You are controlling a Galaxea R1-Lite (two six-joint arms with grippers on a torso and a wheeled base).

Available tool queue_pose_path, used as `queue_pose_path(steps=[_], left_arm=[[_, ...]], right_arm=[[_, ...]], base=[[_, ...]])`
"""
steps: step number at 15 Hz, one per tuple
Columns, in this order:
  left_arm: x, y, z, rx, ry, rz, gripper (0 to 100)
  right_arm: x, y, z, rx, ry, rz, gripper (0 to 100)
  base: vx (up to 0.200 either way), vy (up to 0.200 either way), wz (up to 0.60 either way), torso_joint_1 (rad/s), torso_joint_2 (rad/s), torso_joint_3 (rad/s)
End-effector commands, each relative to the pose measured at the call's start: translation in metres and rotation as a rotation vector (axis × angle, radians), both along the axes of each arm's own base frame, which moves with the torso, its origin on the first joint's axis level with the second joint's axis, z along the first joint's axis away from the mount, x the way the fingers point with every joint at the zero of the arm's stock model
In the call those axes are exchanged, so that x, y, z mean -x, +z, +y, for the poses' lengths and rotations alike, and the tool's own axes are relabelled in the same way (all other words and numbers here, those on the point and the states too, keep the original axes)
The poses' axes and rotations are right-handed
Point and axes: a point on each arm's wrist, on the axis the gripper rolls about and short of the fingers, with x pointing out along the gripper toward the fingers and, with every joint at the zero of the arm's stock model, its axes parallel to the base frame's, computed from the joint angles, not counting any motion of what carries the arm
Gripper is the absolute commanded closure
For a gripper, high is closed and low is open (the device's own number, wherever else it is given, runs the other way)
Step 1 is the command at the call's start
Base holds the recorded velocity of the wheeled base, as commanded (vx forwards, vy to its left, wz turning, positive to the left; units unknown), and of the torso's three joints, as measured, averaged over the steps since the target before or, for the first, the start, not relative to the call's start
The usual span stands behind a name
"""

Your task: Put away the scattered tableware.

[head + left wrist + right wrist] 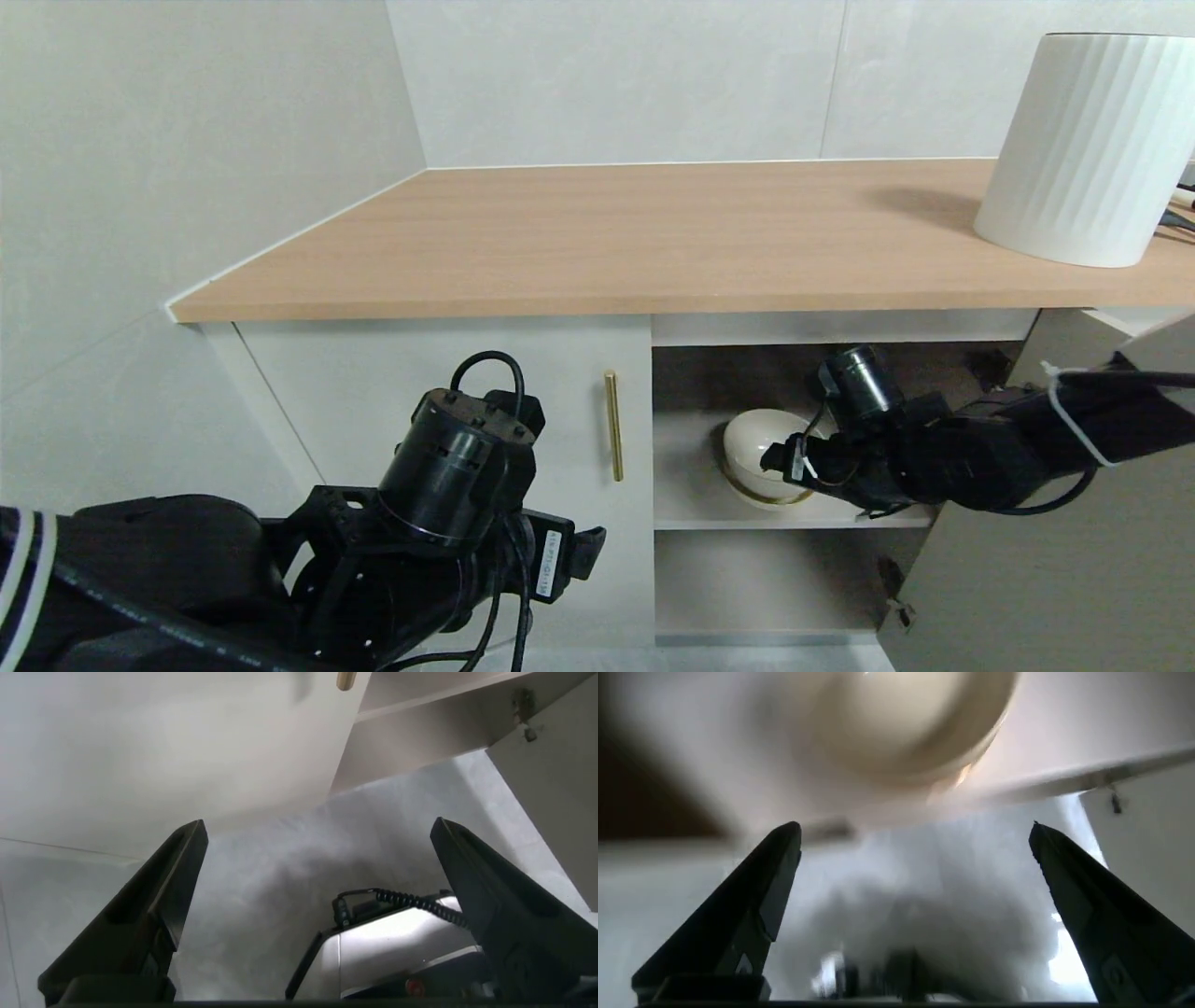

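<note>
The long wooden tabletop [597, 233] runs along the tiled wall, and below it the white cabinet [411, 392] has its left door closed and its right door [1055, 579] swung open. A white ribbed vessel [1088, 149] sits at the right end of the tabletop. The task's thing, a cream bowl [758, 446] stacked on a gold-rimmed dish, is on the cabinet's middle shelf [691, 511], and it looks upright rather than tipped. I'd take it for glazed ceramic: stiff, fairly weighty for its size, slick on the curve and liable to chip or crack if it is knocked against the shelf. The rim is the sensible hold, with one finger inside and one outside, because the rounded belly would probably slide out of a pinch. The right gripper [780, 462] is inside the open compartment, just beside the bowl. From the head view I can't tell whether it touches. The right wrist view settles the rest, showing the fingers [757, 905] spread wide with nothing between them and the bowl [906, 719] blurred beyond their tips. The left wrist view shows the left gripper [318, 835] low in front of the closed door, its fingers wide apart over bare floor and holding nothing. The head view shows the slim brass handle [612, 425] on that door.
</note>
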Motion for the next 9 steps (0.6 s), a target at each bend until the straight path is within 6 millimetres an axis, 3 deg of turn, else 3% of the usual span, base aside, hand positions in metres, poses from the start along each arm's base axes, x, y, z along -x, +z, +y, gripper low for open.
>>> queue_pose_path(steps=[1,2,4,9], left_arm=[[0.002,0.004,0.003,0.011,0.006,-0.008,0],[0.001,0.004,0.005,0.011,0.012,-0.008,0],[0.001,0.003,0.005,0.01,0.015,-0.006,0],[0.001,0.003,0.005,0.011,0.016,-0.005,0]], right_arm=[[0.044,0.039,0.0,-0.01,0.11,-0.075,0],[0.053,0.043,0.0,-0.004,0.135,-0.074,0],[0.067,0.045,0.009,0.012,0.187,-0.049,0],[0.068,0.045,0.01,0.013,0.192,-0.047,0]], base=[[0.0,0.0,0.0,0.0,0.0,0.0],[0.0,0.0,0.0,0.0,0.0,0.0],[-0.2,0.0,0.0,0.002,0.01,0.005],[-0.2,0.0,0.0,0.005,0.0,0.004]])
